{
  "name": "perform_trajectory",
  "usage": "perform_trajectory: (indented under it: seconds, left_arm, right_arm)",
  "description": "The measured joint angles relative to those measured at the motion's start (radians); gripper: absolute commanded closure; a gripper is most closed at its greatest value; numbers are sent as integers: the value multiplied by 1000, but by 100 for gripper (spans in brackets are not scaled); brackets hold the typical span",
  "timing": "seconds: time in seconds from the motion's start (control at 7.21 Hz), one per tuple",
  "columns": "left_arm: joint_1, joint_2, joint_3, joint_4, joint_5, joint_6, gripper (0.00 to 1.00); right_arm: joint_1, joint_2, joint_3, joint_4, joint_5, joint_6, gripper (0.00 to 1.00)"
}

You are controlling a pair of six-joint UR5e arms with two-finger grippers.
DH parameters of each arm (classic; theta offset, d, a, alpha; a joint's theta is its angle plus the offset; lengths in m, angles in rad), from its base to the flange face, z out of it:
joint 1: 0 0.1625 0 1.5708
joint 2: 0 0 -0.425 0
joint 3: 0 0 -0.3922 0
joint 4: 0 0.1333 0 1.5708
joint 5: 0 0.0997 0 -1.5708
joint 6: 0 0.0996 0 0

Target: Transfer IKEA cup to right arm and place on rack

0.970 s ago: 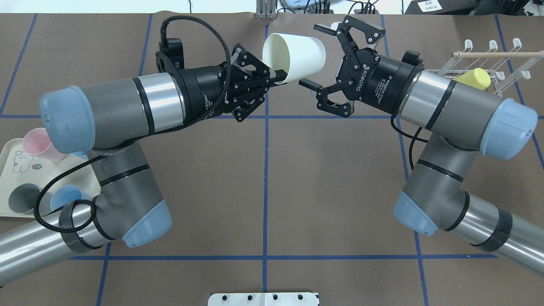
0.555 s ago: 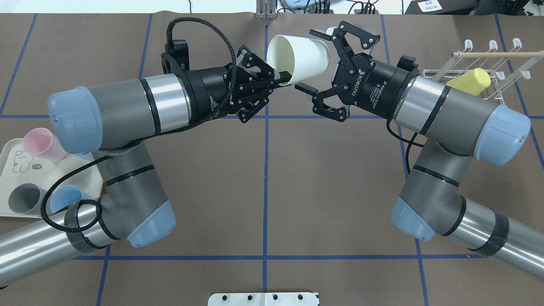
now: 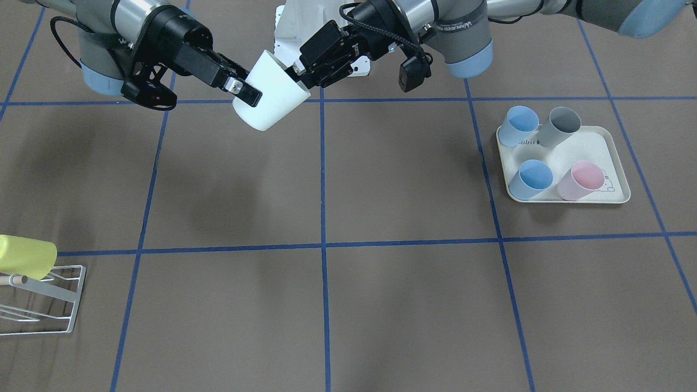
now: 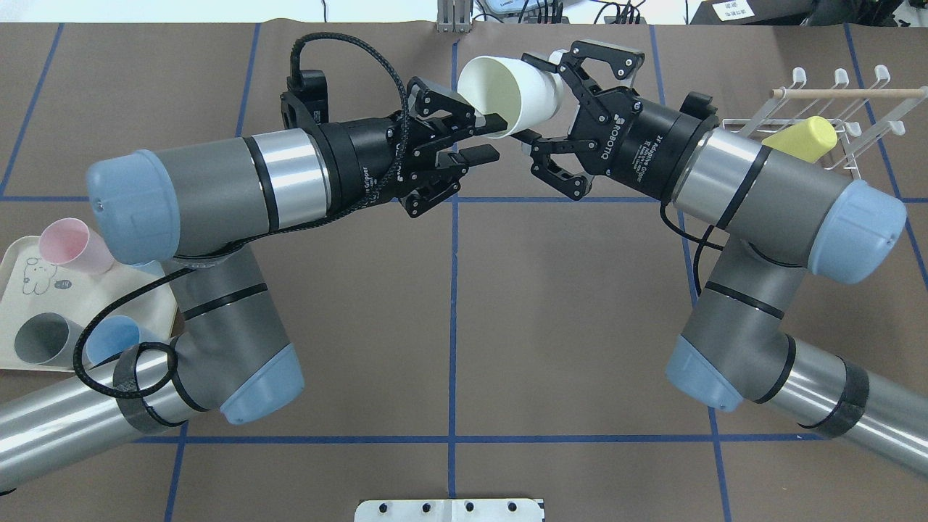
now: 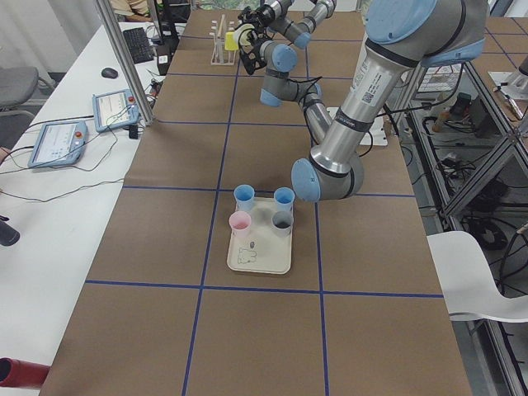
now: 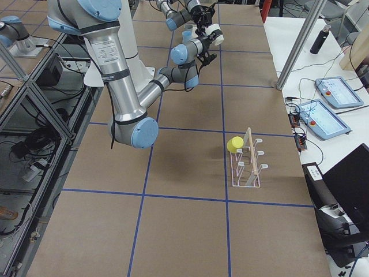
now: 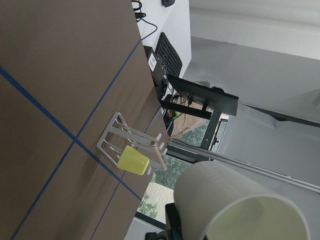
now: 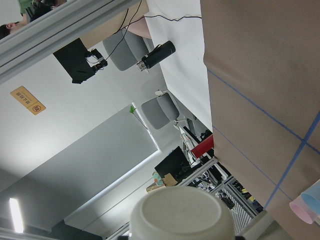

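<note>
Overhead, right end effector (image 4: 529,96) has come in and clamps the cup (image 4: 507,87) by its base, well apart from the rack (image 4: 834,93); left end effector (image 4: 500,138) has parted, one finger at the rim. Front view: withdrawing, it could snag the cup.

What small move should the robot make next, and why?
Probably draw the left gripper straight back from the white cup: its jaws stand apart, one fingertip at the rim, while the right gripper appears closed around the cup's base end.

Cream tray (image 3: 591,151), pink cup (image 3: 580,181), grey cup (image 3: 561,126), yellow cup (image 3: 24,256)
</note>
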Motion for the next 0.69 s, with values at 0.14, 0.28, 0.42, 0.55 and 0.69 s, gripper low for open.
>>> perform_trajectory:
  seconds: [0.14, 0.28, 0.42, 0.55, 0.69]
  left_arm:
    - [-17, 21, -3, 24, -21, 59, 0]
    - [-35, 64, -12, 56, -52, 152, 0]
    - [-63, 120, -26, 87, -82, 237, 1]
    - [-115, 177, -36, 145, -140, 333, 1]
    - [-193, 220, -41, 242, -240, 465, 1]
  right_arm:
    - [6, -15, 2, -1, 5, -78, 96]
    - [9, -40, 5, -1, 8, -174, 96]
    - [16, -65, 9, -1, 13, -244, 96]
    - [37, -96, 10, -3, 40, -333, 95]
    - [61, -133, 10, -4, 78, -447, 95]
